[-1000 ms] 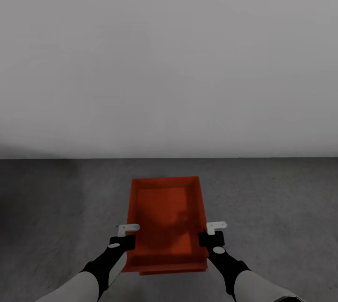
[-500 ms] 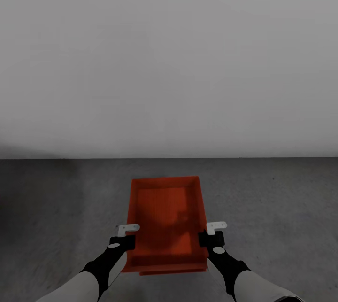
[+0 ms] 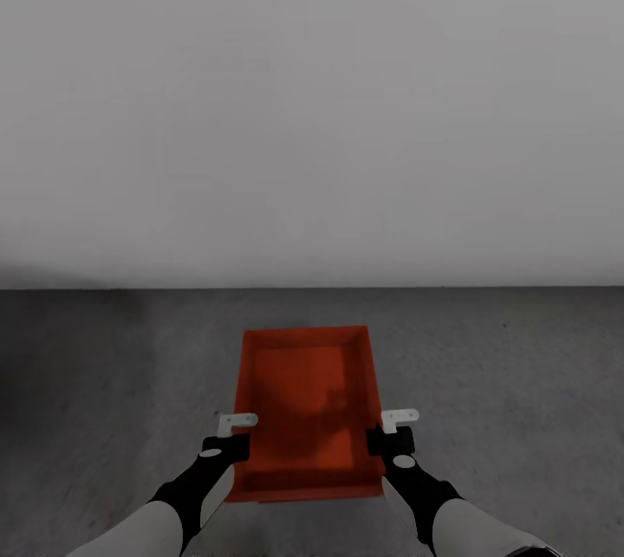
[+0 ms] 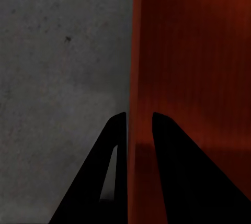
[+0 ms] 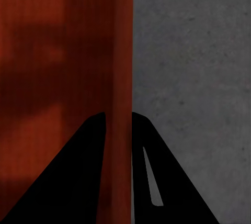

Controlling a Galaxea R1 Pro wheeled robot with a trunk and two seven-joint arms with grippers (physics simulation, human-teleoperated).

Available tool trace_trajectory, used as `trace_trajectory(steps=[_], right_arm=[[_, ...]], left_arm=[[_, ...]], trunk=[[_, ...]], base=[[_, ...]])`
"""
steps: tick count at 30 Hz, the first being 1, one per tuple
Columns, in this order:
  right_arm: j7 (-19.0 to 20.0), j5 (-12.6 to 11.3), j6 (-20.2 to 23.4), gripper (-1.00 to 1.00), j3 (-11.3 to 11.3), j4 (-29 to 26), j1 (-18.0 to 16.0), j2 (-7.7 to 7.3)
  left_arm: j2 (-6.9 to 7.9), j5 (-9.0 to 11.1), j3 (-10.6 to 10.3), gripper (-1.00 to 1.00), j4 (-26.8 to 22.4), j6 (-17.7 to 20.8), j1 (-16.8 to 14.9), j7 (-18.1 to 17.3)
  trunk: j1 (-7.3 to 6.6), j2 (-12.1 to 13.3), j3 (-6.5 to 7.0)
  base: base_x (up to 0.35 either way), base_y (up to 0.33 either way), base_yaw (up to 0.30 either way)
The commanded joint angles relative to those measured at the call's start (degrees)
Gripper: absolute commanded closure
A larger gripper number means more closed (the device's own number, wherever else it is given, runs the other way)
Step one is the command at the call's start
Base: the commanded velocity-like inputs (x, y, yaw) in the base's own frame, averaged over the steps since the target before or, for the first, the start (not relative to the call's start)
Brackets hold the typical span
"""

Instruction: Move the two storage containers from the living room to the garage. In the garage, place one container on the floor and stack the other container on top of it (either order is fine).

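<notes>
While both arms reach forward, my left gripper pinches the red-orange container's left wall and my right gripper its right wall, fingers closed on the thin rims. Container sits between them, over grey concrete floor, near the white wall.

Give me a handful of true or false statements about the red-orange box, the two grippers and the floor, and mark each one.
1. The left gripper has its fingers on either side of one long wall of the red-orange rectangular container. True.
2. The right gripper hangs open, well away from the container. False: it is shut on the opposite long wall.
3. The floor is light wood planks. False: it is rough dark grey concrete.
4. A plain pale wall stands beyond the container. True.
5. The container holds several items. False: its inside looks empty.
</notes>
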Motion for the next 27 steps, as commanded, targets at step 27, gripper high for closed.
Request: trace_trajectory(steps=[27], right_arm=[[-1.6, -4.78, -0.52, 1.0, -2.56, 0.08, -0.04, 0.07]], left_arm=[[1.39, -0.57, 2.77, 1.0, -0.09, -3.78, -0.02, 2.33]], trunk=[[0.0, -0.04, -0.73]], base=[[0.0, 0.0, 0.0]])
